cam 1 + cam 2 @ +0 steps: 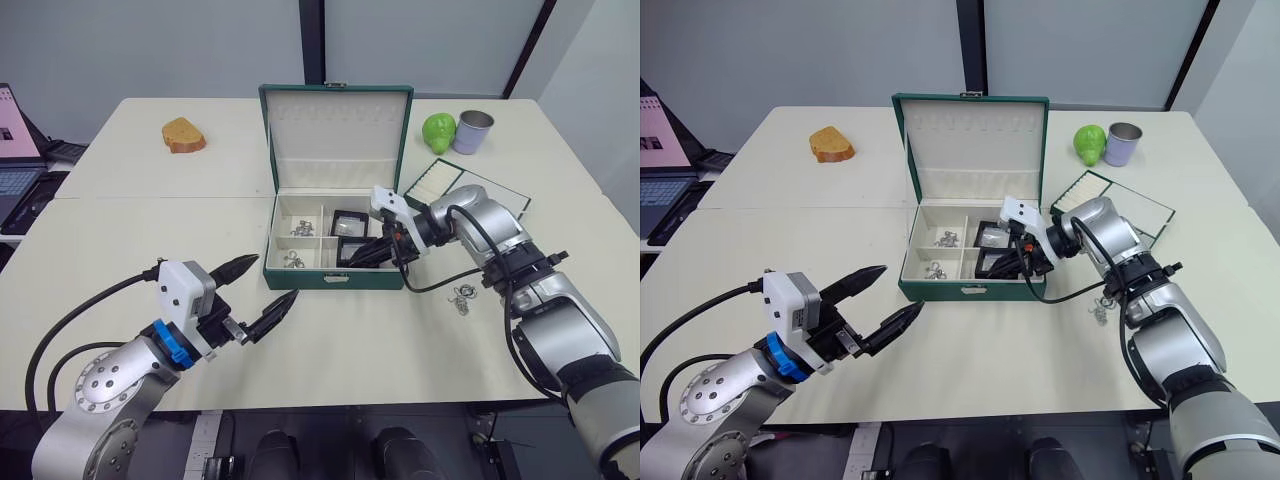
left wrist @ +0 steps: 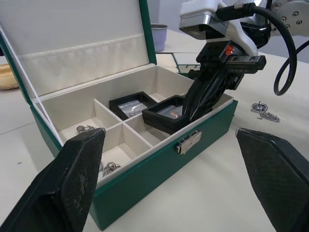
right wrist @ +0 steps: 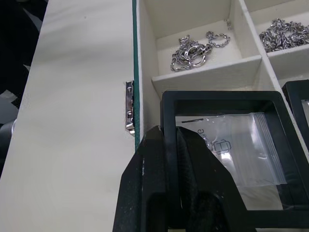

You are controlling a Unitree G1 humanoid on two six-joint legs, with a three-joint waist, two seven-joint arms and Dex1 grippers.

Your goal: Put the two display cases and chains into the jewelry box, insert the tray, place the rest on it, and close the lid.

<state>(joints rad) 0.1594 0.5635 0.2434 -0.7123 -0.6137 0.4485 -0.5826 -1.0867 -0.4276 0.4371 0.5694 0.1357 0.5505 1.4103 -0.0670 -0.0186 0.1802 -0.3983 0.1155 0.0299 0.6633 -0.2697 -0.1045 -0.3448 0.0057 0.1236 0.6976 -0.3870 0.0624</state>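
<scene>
Display case (image 3: 227,145) pinched in right end effector (image 1: 372,252), tilted over jewelry box (image 1: 335,275) front-right compartment; left end effector (image 1: 258,292) agape at 7 o'clock.

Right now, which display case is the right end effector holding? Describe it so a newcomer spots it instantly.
Start at the open green jewelry box mid-table, lid up. Two black-framed display cases sit in its right-hand side; the held one is nearer the box's front wall. It alone is tilted, one edge just inside the front rim and pinched by the right end effector, while the other display case lies flat behind it.
</scene>
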